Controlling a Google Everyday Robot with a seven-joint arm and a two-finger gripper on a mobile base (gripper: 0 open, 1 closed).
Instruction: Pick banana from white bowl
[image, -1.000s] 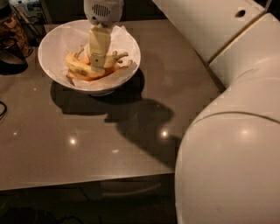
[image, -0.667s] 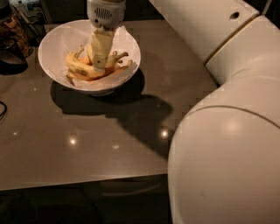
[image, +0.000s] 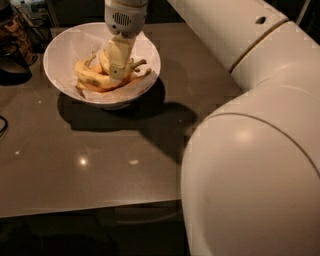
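The white bowl (image: 65, 47) stands at the back left of the dark table, lined with white paper. It holds three bananas: a plump pale-yellow banana (image: 103, 59), partly hidden behind the gripper, a blotched yellow one (image: 89, 75) and an orange-tinted one (image: 102, 88) at the bottom. My gripper (image: 117, 67) reaches straight down toward the bowl, with its tip still just above the bananas.
The table (image: 90, 160) is dark grey and glossy; its front edge runs along the bottom. My large white arm (image: 250, 150) fills the right side. Dark objects (image: 12, 50) stand at the far left, beside the bowl.
The gripper has moved down a little and slightly to the right. The arm's big near link has swung left and fills more of the view.
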